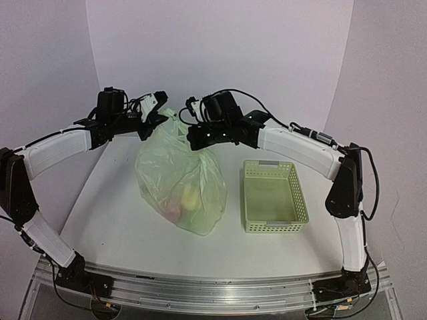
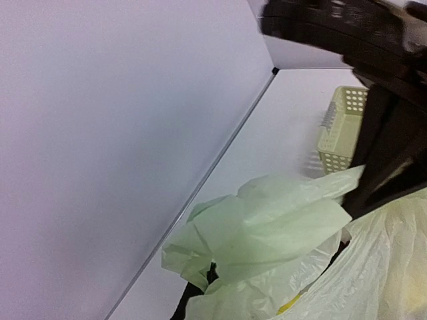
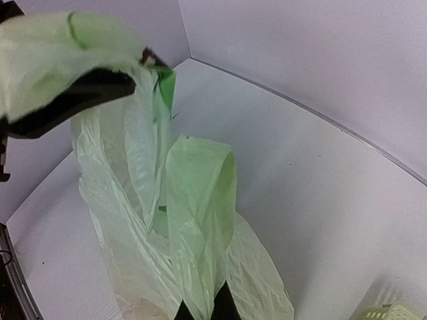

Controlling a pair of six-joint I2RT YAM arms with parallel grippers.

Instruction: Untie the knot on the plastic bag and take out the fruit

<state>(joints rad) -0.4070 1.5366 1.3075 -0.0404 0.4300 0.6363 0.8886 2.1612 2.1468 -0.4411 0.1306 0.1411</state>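
- plastic bag (image 1: 180,177) hangs over desk (image 1: 110,213), near basket (image 1: 275,199); handle loops (image 3: 200,187) hang apart, apparently untied
- left hand (image 1: 159,121), right hand (image 1: 193,138) each clenched on one loop
- fruit (image 1: 188,200) inside bag; removal not yet done

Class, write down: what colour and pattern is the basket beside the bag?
Pale yellow-green basket, walls a lattice of small holes; clearest in the top external view.

It looked like a robotics lab. White panels (image 1: 220,53) walled the table (image 1: 113,220); an aluminium mounting rail (image 1: 213,285) edged it.
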